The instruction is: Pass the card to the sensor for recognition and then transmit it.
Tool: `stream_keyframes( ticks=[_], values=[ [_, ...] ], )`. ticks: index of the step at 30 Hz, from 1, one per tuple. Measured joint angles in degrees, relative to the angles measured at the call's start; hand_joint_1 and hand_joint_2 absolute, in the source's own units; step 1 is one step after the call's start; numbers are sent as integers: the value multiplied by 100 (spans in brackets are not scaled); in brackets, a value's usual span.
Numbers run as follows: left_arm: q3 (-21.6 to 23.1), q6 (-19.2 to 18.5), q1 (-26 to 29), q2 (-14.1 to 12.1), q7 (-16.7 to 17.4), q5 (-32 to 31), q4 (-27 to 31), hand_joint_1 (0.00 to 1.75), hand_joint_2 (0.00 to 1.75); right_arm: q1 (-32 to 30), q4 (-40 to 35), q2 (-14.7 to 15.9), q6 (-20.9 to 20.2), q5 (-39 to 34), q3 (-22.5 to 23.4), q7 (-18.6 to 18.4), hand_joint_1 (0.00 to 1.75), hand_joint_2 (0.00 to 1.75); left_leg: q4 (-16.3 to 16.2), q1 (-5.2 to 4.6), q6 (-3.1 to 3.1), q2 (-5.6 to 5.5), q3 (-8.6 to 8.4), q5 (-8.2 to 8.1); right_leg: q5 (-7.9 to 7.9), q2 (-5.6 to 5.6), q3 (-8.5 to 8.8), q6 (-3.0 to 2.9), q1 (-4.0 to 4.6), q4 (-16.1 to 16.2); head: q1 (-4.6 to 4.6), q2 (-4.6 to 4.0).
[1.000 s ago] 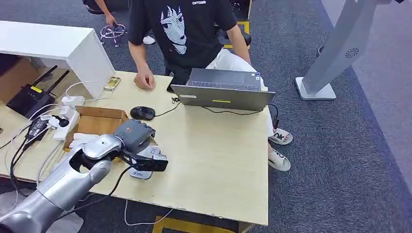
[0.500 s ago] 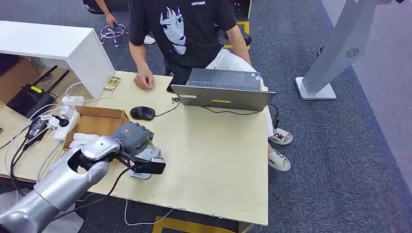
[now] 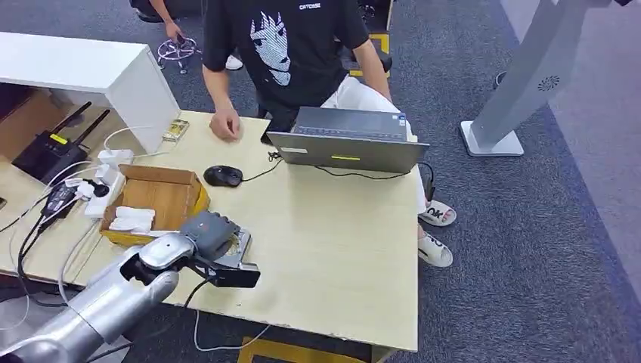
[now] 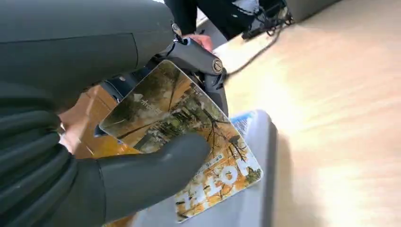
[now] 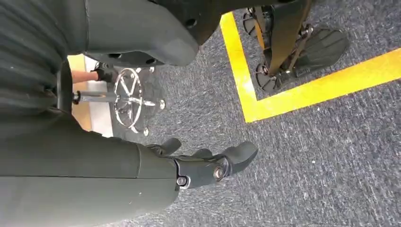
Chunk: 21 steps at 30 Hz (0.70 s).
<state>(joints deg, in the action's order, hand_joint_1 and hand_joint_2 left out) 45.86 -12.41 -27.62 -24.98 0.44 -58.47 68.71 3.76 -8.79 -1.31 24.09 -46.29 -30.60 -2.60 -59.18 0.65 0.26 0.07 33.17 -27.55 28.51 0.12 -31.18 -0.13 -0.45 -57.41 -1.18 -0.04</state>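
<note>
My left hand (image 3: 205, 234) is low over the near part of the wooden table (image 3: 340, 257), pinching a card (image 3: 231, 275) between thumb and fingers. From the left wrist the card (image 4: 189, 137) shows an autumn-tree picture and lies flat just above the grey sensor pad (image 4: 257, 189); whether they touch I cannot tell. In the head view a strip of the sensor (image 3: 242, 243) shows beside the hand, the rest hidden under it. My right hand (image 5: 208, 168) hangs over dark carpet, fingers loosely apart and holding nothing.
A person in a black shirt (image 3: 280, 45) sits across the table, one hand (image 3: 224, 127) on it. Laptop (image 3: 348, 144), mouse (image 3: 222, 175), cardboard box (image 3: 155, 200), power strip (image 3: 106, 189) and router (image 3: 49, 155) lie further back.
My left hand has carried the card down and toward the table's near edge, onto the sensor, uncovering the cardboard box. The person and laptop stayed put.
</note>
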Motion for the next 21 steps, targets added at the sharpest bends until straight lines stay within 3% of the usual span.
stream_keyframes(
  ticks=[17, 21],
  values=[
    [-44, 378, -78, 354, 177, -170, -692, 175, 175, 15, 0, -2, 44, 19, -125, -11, 0, 175, 8, 3, -3, -21, -74, 16, -2, -28, 65, -2, 0, 1, 0, 0],
    [-274, -29, -619, 398, 326, -17, -611, 175, 175, 13, 4, 0, 87, -11, -125, 41, 0, 175, 1, 15, -3, -25, -3, 69, -50, -31, 1, 1, 9, -2, -7, 0]
  ],
)
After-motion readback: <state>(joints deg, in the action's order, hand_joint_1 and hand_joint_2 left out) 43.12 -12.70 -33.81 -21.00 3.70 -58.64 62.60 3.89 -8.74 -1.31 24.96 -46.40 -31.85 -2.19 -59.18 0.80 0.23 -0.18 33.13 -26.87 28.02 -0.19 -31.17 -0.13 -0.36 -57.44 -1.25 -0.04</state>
